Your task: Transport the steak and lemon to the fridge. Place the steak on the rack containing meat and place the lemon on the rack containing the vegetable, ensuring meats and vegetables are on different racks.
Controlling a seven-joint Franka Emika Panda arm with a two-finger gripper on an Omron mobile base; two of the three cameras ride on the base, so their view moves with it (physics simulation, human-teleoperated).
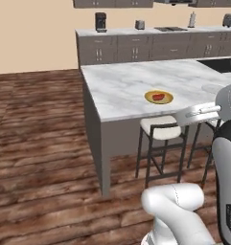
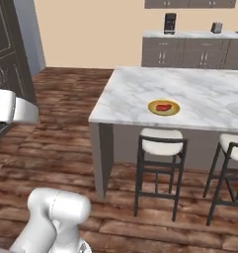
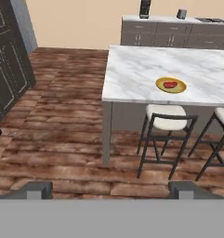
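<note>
The gripper (image 3: 111,189) stands spread wide with nothing between its fingers (image 3: 35,189), which rise at the bottom of the hand view, far apart from each other, over the wooden floor (image 3: 62,153). It hangs well away from the marble island (image 3: 150,74), which lies ahead at about one o'clock.

On the island top, near its front edge, a yellow plate (image 3: 178,89) carries the steak (image 3: 170,84), a flat red slab lying on the plate's middle. In the left base view the steak (image 1: 158,97) sits at about two o'clock from the picture's centre; in the right base view the steak (image 2: 163,106) is at about two o'clock too.

Just below the plate a dark-framed stool (image 3: 163,135) with a pale seat stands tucked against the island, and a second stool (image 3: 218,139) is at its right.

Dark cabinets (image 3: 9,60) stand at nine to ten o'clock. Along the far wall at twelve o'clock runs a grey counter (image 3: 169,30) with a dark coffee machine (image 3: 145,8) on it.
</note>
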